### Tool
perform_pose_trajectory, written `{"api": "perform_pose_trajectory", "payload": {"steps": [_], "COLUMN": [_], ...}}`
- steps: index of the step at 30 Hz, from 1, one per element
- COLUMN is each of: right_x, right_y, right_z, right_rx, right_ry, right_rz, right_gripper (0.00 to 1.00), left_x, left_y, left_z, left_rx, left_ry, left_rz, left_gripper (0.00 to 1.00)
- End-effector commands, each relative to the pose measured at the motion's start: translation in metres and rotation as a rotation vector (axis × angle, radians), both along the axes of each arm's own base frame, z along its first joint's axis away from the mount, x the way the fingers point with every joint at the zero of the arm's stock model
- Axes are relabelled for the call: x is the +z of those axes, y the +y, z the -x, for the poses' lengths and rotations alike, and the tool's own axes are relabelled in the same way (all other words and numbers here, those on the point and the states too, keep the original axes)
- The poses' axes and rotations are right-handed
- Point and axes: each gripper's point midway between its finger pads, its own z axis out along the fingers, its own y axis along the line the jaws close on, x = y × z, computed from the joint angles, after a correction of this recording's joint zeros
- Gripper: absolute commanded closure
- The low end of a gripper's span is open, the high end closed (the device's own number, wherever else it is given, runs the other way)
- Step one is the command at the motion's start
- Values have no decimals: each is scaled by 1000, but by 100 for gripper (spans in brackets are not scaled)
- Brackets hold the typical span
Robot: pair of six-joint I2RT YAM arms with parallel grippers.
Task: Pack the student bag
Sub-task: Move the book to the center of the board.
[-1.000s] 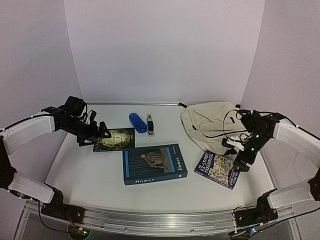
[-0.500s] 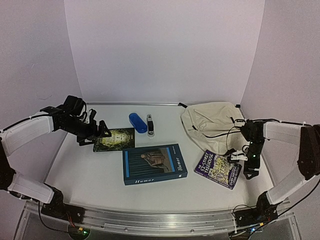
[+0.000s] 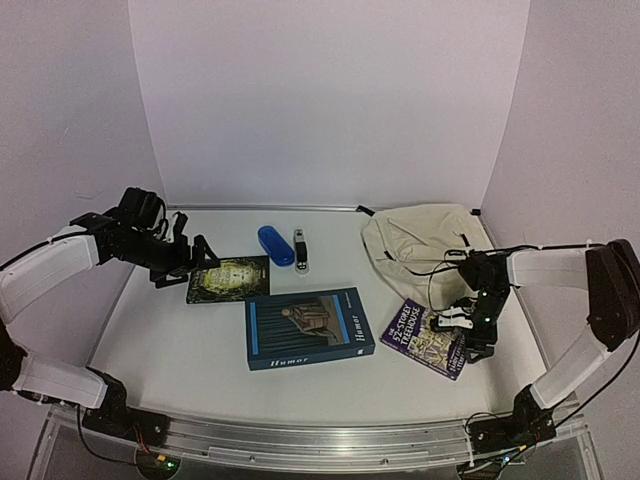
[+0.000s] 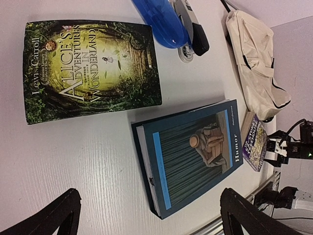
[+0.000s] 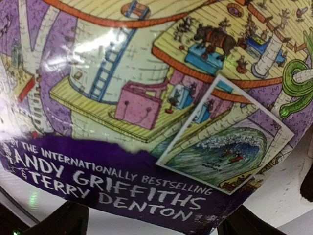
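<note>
The student bag [image 3: 420,243] is a cream fabric backpack lying flat at the back right, also seen in the left wrist view [image 4: 254,63]. Just in front of it lies a purple Treehouse book [image 3: 428,337], which fills the right wrist view [image 5: 146,98]. My right gripper [image 3: 466,336] is low at that book's right end, open, its fingers [image 5: 68,220] standing either side of the cover's lower edge. My left gripper [image 3: 196,262] hangs open above the table beside the Alice in Wonderland book [image 3: 229,279], holding nothing.
A blue Humor book [image 3: 310,327] lies in the middle. Behind it sit a blue case [image 3: 275,245] and a black and silver stapler [image 3: 300,250]. White walls close in the back and sides. The table's metal rail [image 3: 300,440] runs along the front.
My right arm has dropped from beside the bag to the purple book, and the book has shifted slightly left. The left arm has barely moved.
</note>
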Motion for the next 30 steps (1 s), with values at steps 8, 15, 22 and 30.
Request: {"api": "perform_pose_trajectory", "payload": {"steps": [8, 15, 22, 30], "right_x": [-6, -5, -16, -31], "right_y": [88, 151, 217, 285], "right_z": [-16, -11, 0, 12], "right_rx": [17, 48, 49, 80], "right_ry": [-11, 3, 34, 61], "right_rz": [-123, -168, -183, -201], "right_gripper": [20, 19, 15, 15], "left_x": [12, 9, 9, 11], "left_y": [2, 7, 12, 10], "left_z": [-3, 3, 10, 11], "left_rx": [29, 52, 80, 92], "left_ry": [-25, -19, -13, -3], "left_rz": [17, 11, 16, 40], "left_gripper": [0, 0, 0, 0]}}
